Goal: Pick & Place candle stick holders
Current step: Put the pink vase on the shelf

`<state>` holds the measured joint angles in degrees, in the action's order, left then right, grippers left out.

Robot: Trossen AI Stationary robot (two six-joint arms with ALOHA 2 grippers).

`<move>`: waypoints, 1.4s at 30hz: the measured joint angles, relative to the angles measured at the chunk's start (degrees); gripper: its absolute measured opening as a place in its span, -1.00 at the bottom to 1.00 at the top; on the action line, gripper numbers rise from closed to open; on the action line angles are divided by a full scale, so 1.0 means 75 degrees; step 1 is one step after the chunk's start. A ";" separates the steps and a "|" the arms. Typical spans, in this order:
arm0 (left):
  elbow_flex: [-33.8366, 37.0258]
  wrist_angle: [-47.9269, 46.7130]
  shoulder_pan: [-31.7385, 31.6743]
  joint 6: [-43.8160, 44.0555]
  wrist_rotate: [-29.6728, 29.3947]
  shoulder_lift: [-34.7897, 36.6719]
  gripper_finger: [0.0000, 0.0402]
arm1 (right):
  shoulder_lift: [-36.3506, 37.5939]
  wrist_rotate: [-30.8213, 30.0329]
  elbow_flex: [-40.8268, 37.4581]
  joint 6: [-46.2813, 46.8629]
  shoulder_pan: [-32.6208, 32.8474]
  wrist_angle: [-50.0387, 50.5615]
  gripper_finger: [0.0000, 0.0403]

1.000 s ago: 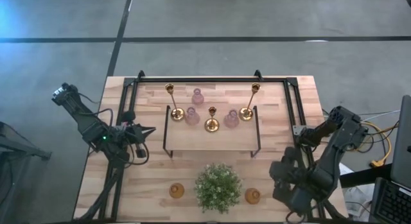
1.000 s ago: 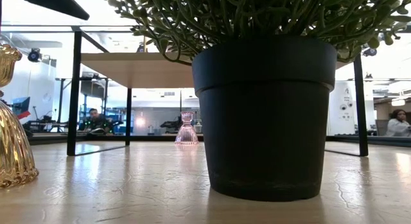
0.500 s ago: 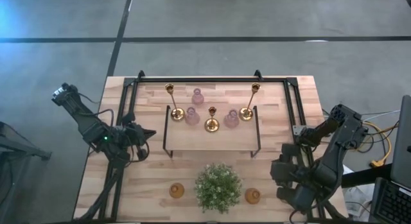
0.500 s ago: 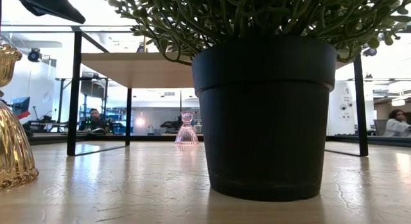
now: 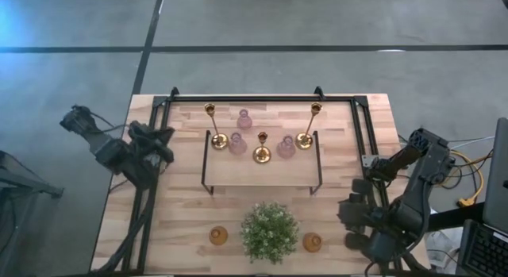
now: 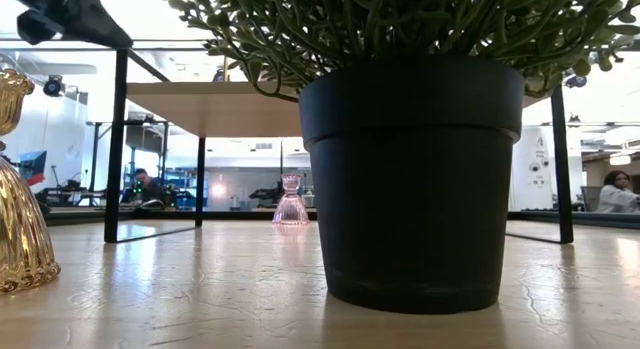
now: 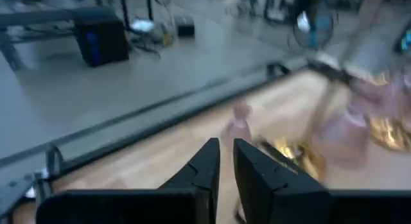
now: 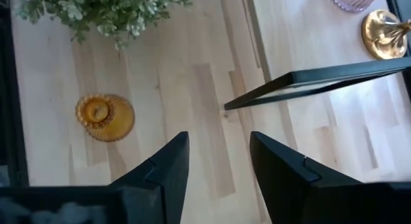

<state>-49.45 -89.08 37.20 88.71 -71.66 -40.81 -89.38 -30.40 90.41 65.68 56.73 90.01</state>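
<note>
High view: the left gripper (image 5: 163, 140) is held over the table's left edge, its fingers (image 7: 209, 163) drawn narrow with only a slim gap and nothing between them. Three brass candle stick holders (image 5: 262, 148) and three pink glass ones (image 5: 237, 144) are grouped on and behind the black-framed shelf (image 5: 262, 175). Two amber holders (image 5: 218, 236) are set either side of the plant (image 5: 270, 231). The right gripper (image 5: 353, 213) is seen near the right amber holder (image 8: 104, 116), fingers partly open, empty.
</note>
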 joint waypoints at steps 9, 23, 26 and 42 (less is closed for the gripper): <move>-0.0013 -0.0056 -0.1314 -0.1007 -0.0197 0.1161 -0.74 | 0.0284 -0.0503 -0.0015 0.0178 -0.0006 0.0001 -0.30; -0.0258 0.2274 -0.1565 -0.3541 -0.0241 0.1366 -0.74 | 0.1160 -0.1415 -0.0015 0.0363 -0.0003 0.0004 -0.34; -0.0461 0.2452 -0.1617 -0.3781 -0.0221 0.1448 -0.74 | 0.1255 -0.1468 -0.0015 0.0277 -0.0006 -0.0001 -0.36; -0.0951 1.2882 -0.1771 -1.4164 0.2238 0.1256 -0.74 | 0.1151 -0.1745 -0.0098 -0.0141 0.0000 -0.0039 -0.39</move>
<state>-56.58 7.53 23.92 -17.53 -54.88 -31.39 -80.75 -43.49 89.68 64.62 56.73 89.72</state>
